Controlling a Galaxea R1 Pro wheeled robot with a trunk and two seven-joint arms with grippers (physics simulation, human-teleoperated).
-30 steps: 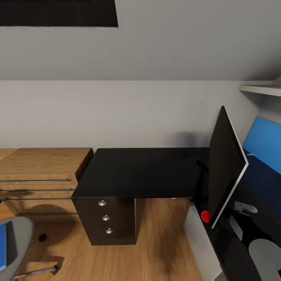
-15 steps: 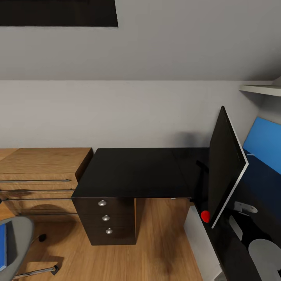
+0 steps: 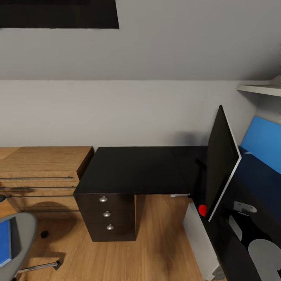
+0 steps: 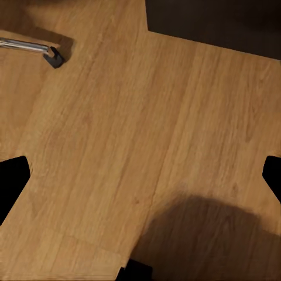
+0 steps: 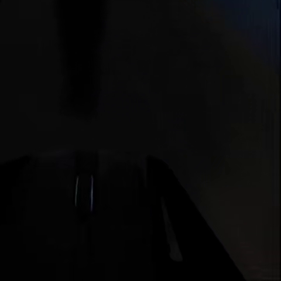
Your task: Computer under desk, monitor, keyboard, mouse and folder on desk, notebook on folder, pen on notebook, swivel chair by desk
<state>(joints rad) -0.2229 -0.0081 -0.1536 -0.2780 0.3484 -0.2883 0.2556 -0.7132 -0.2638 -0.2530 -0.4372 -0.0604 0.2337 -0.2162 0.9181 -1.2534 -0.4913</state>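
Note:
The desk (image 3: 136,168) has a glossy black top and a blue back panel (image 3: 263,142) at the right. The monitor (image 3: 219,164) stands tilted on the desk's right part, seen nearly edge-on, with a red light (image 3: 202,210) at its lower corner. Below it a pale box, apparently the computer (image 3: 197,234), stands on the floor. At the lower left is the swivel chair (image 3: 21,238), with the blue folder (image 3: 4,248) on its grey seat. My left gripper (image 4: 140,181) hangs open over bare wood floor, near a chrome chair leg (image 4: 29,45). The right wrist view is almost black.
A light oak chest of drawers (image 3: 39,171) stands against the wall left of the desk. A black drawer unit (image 3: 106,214) with three knobs sits under the desk's left end. Grey parts of my right arm (image 3: 265,253) lie over the desk at the lower right. A white shelf (image 3: 260,89) hangs above.
The whole head view has shifted slightly, so the camera moved. A little more of the chair seat shows. Nothing appears to have moved by itself.

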